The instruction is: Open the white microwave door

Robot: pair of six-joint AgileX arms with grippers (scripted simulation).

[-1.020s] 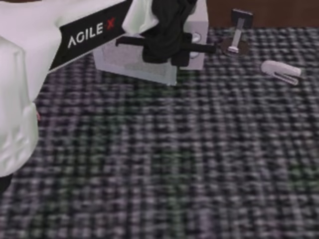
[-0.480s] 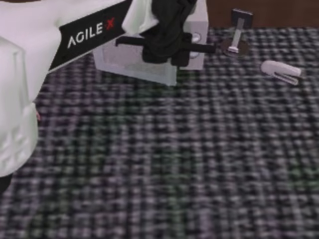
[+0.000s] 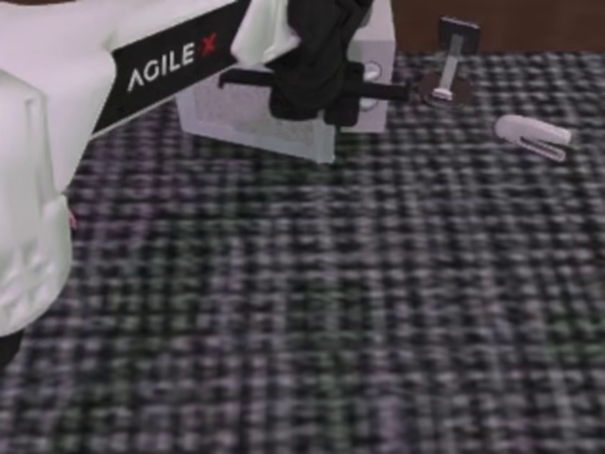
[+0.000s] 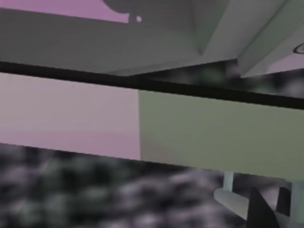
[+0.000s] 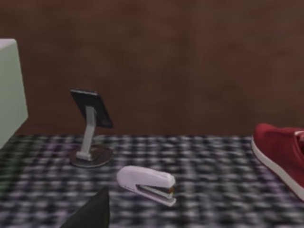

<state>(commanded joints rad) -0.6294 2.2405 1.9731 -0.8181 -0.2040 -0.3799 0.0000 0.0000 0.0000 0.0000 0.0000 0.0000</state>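
Note:
The white microwave [image 3: 378, 43] stands at the table's far edge, left of centre, mostly under my left arm. The microwave door [image 3: 255, 121] with its grey mesh window hangs a little ajar, its free edge swung toward the table's near side. My left gripper [image 3: 317, 80] is at the door's front. In the left wrist view the left gripper [image 4: 270, 209] is shut on the pale bar handle [image 4: 235, 200], below the door panel [image 4: 213, 137], with the oven's pale interior above. My right gripper [image 5: 97, 213] is parked out of the top view.
A black phone stand [image 3: 454, 57] stands just right of the microwave, and a white stapler [image 3: 534, 137] lies farther right. The right wrist view shows the phone stand [image 5: 90, 128], the stapler [image 5: 145, 183] and a red shoe [image 5: 280, 152]. A chequered cloth [image 3: 331, 312] covers the table.
The door's free lower corner has not visibly moved with the left gripper still on the handle. Nothing else has moved.

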